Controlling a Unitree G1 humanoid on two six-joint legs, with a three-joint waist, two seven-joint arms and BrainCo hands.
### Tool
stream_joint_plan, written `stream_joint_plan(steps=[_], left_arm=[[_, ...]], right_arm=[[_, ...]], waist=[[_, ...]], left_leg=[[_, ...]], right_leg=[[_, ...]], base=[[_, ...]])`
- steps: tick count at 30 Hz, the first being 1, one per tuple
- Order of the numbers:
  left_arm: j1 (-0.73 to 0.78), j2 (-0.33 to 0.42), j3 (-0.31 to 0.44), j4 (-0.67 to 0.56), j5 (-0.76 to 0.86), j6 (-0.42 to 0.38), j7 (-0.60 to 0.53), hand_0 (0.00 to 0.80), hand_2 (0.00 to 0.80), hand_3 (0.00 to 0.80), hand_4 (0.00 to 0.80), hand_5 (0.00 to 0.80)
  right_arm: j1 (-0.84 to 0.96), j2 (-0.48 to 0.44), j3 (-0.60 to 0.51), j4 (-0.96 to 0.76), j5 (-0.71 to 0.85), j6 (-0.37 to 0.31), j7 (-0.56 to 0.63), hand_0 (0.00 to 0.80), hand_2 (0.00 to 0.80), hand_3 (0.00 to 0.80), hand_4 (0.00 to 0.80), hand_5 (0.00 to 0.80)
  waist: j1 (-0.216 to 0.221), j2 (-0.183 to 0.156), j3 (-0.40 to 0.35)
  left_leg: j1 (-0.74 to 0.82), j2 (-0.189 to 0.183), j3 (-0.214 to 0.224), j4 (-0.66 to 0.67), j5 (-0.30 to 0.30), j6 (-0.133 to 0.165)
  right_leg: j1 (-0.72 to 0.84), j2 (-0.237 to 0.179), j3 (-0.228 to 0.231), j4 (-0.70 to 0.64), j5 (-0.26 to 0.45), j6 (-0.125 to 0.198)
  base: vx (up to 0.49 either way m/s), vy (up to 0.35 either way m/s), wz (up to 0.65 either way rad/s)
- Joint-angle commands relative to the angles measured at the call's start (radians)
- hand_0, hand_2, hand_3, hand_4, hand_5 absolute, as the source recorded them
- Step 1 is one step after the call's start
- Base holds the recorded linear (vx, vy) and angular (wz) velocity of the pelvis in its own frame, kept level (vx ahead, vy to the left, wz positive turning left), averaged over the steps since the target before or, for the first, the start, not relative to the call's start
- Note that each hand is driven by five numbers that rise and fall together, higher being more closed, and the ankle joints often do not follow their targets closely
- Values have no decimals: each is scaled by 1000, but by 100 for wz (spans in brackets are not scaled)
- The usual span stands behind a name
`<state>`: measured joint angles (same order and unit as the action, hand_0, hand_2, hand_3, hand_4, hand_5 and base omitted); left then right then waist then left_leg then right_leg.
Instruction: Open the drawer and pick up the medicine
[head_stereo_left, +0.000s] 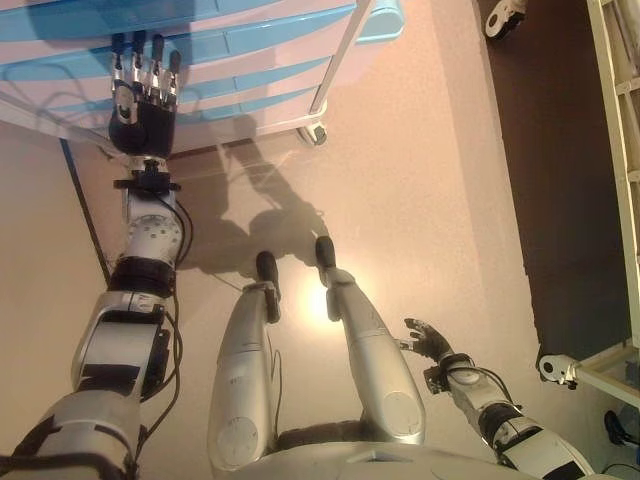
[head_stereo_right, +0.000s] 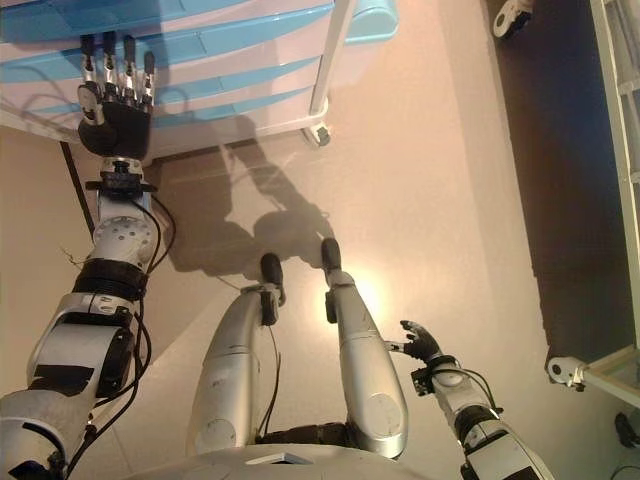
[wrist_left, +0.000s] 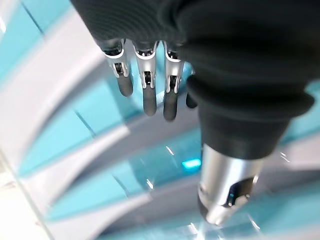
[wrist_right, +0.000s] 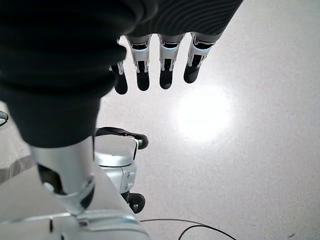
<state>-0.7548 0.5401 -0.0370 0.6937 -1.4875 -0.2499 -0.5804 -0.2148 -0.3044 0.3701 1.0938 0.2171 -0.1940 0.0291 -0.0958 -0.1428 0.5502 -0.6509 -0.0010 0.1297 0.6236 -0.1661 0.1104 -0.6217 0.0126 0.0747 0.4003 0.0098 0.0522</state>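
You are only at the start. Your left hand (head_stereo_left: 143, 100) is stretched out with its fingers (wrist_left: 148, 95) straight and fully open, holding nothing. It is up by the drawer cart (head_stereo_left: 250, 60), right at the blue drawer fronts (head_stereo_right: 220, 45). From the head views the fingertips sit over a drawer front, but you cannot tell if they touch it. All the drawers look closed. None is pulled out.

The medicine shows in none of the views. My guess is that it lies inside one of the drawers, so you must open one first. Which drawer holds it you cannot tell from here.

Your right hand (head_stereo_left: 428, 338) hangs low, far from the drawer cart, down beside your right leg. Its fingers (wrist_right: 165, 65) are straight and relaxed, with nothing in them.

What is left: hook the fingers on a drawer edge, pull it out, find the medicine and pick it up.

Around the drawer cart, a white frame leg with a small wheel (head_stereo_left: 316, 131) stands at its near corner. To the side of the drawer cart, well apart, there is a white rack (head_stereo_left: 620, 120) by a dark strip of floor, and it has a wheel (head_stereo_left: 555, 368) too. Nothing lies between your left hand and the drawers. The frame leg could catch your arm if you swing wide
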Motion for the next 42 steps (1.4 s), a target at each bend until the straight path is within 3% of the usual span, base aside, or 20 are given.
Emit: stream_joint_plan(steps=[1, 10, 22, 28, 38, 42], left_arm=[[17, 30, -34, 41, 77, 76, 1, 0, 0, 0, 0, 0], [82, 2, -81, 119, 163, 186, -44, 0, 0, 0, 0, 0], [26, 5, -18, 97, -78, 82, -92, 0, 0, 0, 0, 0], [-66, 26, -21, 112, -109, 40, -61, 0, 0, 0, 0, 0], [-222, 108, -52, 160, -183, 56, 28, 0, 0, 0, 0, 0], [-280, 126, -70, 160, -220, 63, -12, 0, 0, 0, 0, 0]], right_arm=[[47, -21, 41, -40, 28, 18, -6, 0, 0, 0, 0, 0], [30, -32, 31, -56, 11, 46, -8, 0, 0, 0, 0, 0], [46, -24, 61, -36, -3, 29, 3, 0, 0, 0, 0, 0], [48, -17, 79, -26, 2, 20, 6, 0, 0, 0, 0, 0], [56, -19, 101, -25, -3, -3, 11, 0, 0, 0, 0, 0], [58, -20, 111, -20, -7, -7, 8, 0, 0, 0, 0, 0]], waist=[[22, -10, -30], [20, -2, -30], [17, -18, -30], [10, -34, -30], [-6, -44, -30], [-12, -45, -30]], left_leg=[[51, -59, -22, -108, -19, -14], [58, -59, -16, -132, -3, -18], [68, -56, -19, -133, -9, -21], [69, -52, -19, -122, -16, -21], [76, -46, -13, -124, -19, -21], [78, -48, -15, -129, -18, -21]], right_leg=[[35, 44, -58, -28, 15, -39], [38, 43, -60, -39, 18, -38], [46, 50, -57, -37, 10, -41], [49, 53, -59, -27, 8, -41], [54, 55, -57, -29, 11, -38], [57, 57, -53, -36, 12, -39]], base=[[0, 0, 0], [0, 0, 0], [2, -3, 0], [0, 0, 0], [0, 0, 0], [0, 0, 0]])
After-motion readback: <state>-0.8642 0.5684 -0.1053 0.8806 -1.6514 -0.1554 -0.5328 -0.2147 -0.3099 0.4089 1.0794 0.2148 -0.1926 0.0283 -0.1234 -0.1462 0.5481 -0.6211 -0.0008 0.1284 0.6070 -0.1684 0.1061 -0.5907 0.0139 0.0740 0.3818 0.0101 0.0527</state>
